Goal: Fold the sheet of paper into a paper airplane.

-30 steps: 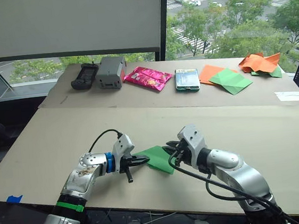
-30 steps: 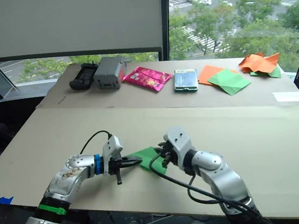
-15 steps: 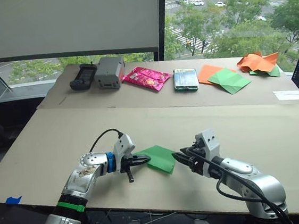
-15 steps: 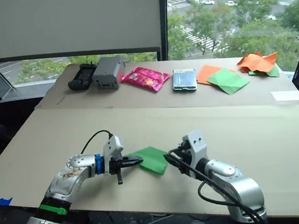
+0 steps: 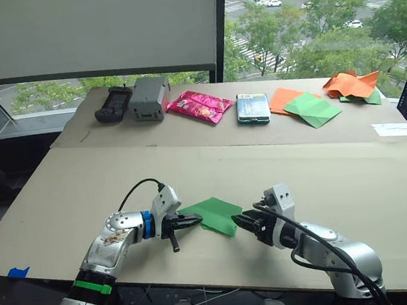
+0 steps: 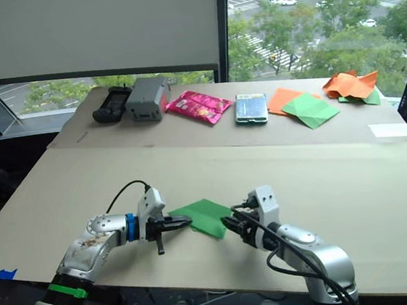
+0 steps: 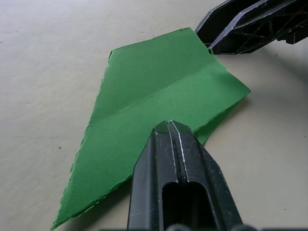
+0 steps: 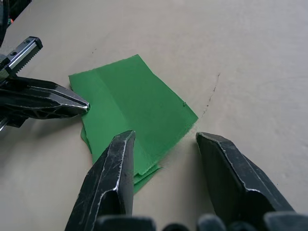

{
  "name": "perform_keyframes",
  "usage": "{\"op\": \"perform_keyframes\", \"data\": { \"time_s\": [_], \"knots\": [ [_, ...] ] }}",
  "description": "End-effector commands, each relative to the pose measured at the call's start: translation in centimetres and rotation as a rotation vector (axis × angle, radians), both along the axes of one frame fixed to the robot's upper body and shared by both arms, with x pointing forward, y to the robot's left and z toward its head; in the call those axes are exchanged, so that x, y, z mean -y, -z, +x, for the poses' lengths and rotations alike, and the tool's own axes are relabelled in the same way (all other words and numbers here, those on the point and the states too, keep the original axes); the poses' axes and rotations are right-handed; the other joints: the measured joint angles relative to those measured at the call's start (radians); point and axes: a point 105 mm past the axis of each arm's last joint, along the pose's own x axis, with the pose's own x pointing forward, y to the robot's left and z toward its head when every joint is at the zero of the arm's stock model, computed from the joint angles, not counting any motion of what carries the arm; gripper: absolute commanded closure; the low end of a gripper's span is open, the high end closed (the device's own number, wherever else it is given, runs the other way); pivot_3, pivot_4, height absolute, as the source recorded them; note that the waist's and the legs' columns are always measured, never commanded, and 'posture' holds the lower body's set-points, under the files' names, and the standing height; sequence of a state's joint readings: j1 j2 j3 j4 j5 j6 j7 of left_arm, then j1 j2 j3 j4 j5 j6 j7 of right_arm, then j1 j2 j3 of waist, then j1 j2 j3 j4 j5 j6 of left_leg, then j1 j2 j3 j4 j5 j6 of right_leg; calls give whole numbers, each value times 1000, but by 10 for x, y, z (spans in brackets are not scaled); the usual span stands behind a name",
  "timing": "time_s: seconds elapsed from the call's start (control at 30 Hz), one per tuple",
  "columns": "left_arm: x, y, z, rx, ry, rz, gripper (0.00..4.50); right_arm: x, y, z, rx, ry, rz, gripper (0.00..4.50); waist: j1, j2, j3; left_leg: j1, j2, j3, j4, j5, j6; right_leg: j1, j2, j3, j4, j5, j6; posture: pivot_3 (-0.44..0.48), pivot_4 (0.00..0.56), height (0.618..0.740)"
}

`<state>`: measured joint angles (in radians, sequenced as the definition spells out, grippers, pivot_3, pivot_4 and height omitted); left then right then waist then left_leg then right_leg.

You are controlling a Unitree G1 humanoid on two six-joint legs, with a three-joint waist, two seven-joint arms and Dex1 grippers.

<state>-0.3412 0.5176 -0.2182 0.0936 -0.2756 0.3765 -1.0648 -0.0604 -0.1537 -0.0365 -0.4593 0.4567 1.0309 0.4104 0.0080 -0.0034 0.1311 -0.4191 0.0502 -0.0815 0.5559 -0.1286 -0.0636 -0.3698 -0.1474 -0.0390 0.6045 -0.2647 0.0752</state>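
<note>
Paper airplane — tan tabletop, window behind

We see two shiny silver arms with round, smooth parts. Our left arm has a blue ring near the wrist, a green band lower down, and brown rusty-looking spots on its round joint. A small white box sits on each wrist. Black cables loop out from both arms. Our left gripper and right gripper each have two black pointed fingers, and the fingers have long ridges and hollow slots in them.
</note>
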Motion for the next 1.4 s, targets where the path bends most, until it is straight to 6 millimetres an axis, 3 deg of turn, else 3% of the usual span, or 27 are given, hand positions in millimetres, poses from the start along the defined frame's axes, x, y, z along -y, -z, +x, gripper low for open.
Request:
{"op": "perform_keyframes", "data": {
  "time_s": [0.03, 0.2, 0.3, 0.43, 0.47, 0.7, 0.83, 1.0, 1.2, 1.4],
  "knots": [
    [0, -9, 1, 38, 4, 3, 4500, -2, -14, 5, 37, 6, 69, 2229, 0, 0, 0, 0, 0, 0, 0, 0, 0, 0, 0, 0, 0, 0, 0, 0, 150, 713],
    [1, -7, 0, 35, 10, 10, 4500, -4, -13, 6, 37, 5, 77, 2229, 1, 0, 0, -1, 0, 0, 0, 0, 0, -1, 0, 0, 0, 0, 0, 0, 150, 713],
    [0, -6, 0, 33, 13, 14, 4500, -5, -14, 6, 48, -4, 68, 2980, 0, 1, 0, -2, 0, 0, 0, 0, 0, -1, 0, 0, -1, 0, 0, 0, 150, 713],
    [0, -5, -1, 31, 16, 18, 4500, -5, -12, 7, 68, -6, 45, 4370, 0, 1, 0, -2, 0, 0, 0, 0, 0, -1, 0, 0, -1, 0, 0, 0, 150, 713],
    [0, -6, -1, 30, 16, 17, 4500, -5, -12, 7, 77, -12, 43, 4458, 0, 1, 0, -2, 0, 0, 0, 0, 0, -1, 0, 0, -1, 0, 0, 0, 150, 713],
    [-1, -5, -1, 26, 16, 20, 4500, -9, -22, 4, 196, -79, 8, 4458, 0, 1, 0, -2, 0, 0, 0, 0, 0, -1, 0, 0, -2, 0, 0, 0, 150, 713],
    [-2, -5, -2, 23, 13, 22, 4500, -18, -29, -8, 407, -203, -135, 4458, 1, 1, 0, -3, 0, 0, 0, 0, 0, -1, 0, 0, -4, 0, 0, 0, 150, 713],
    [-3, -5, -2, 20, 8, 25, 4500, -27, -16, -22, 610, -369, -349, 4458, 0, 1, 0, -3, 0, 0, 0, 0, 0, 0, 0, 0, -9, 0, 0, 0, 150, 713],
    [-5, -5, -2, 17, 4, 28, 4500, -34, -16, -25, 882, -506, -560, 4458, 0, 1, 0, -3, 0, 0, 0, 0, 0, 0, 0, 0, -9, 0, 0, 0, 150, 713],
    [-7, -5, -2, 16, 0, 32, 4500, -37, -12, -26, 1047, -624, -711, 4458, 2, 1, 0, -3, 0, 0, 0, 0, 0, 0, 0, 0, -9, 0, 0, 0, 150, 713]
  ]
}}
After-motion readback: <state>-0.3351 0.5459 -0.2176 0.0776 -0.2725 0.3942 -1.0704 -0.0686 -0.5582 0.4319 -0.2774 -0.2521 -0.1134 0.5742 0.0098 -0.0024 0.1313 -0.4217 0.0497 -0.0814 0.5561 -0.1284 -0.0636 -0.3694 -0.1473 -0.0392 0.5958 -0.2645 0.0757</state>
